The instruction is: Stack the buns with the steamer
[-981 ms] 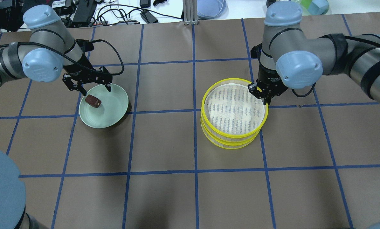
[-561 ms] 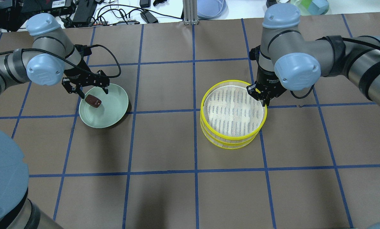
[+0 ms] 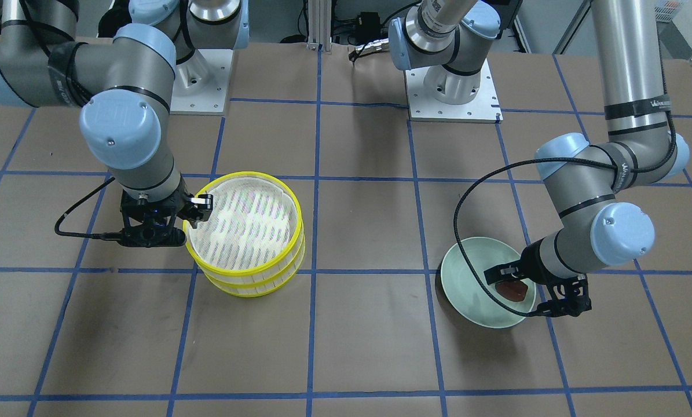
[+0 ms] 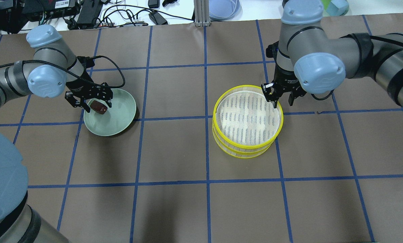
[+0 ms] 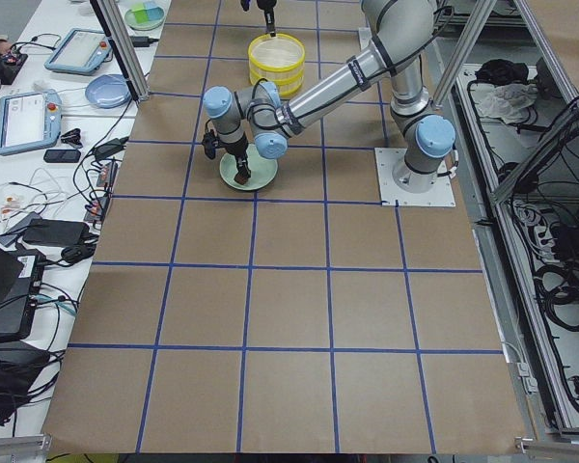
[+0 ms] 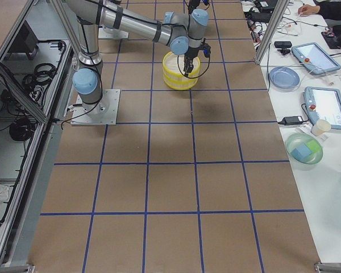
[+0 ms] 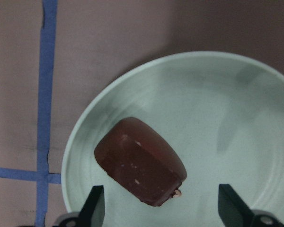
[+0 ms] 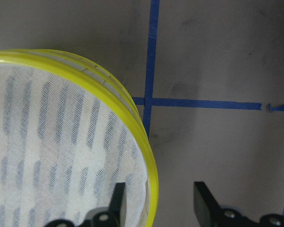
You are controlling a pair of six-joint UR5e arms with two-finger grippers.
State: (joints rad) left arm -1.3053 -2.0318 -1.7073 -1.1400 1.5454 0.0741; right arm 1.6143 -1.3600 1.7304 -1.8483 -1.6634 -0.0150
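- Hovering in the overhead view, the left end effector is spread wide above the pale green plate; the dark brown bun lies in the plate directly beneath it.
- Same view: the right end effector stands open astride the far yellow rim of the steamer, whose two tiers sit stacked on the worktop.
- Left wrist view: both fingers flank the bun without gripping it.
- Right wrist view: the rim passes between the parted fingers, one over the mesh and one outside.
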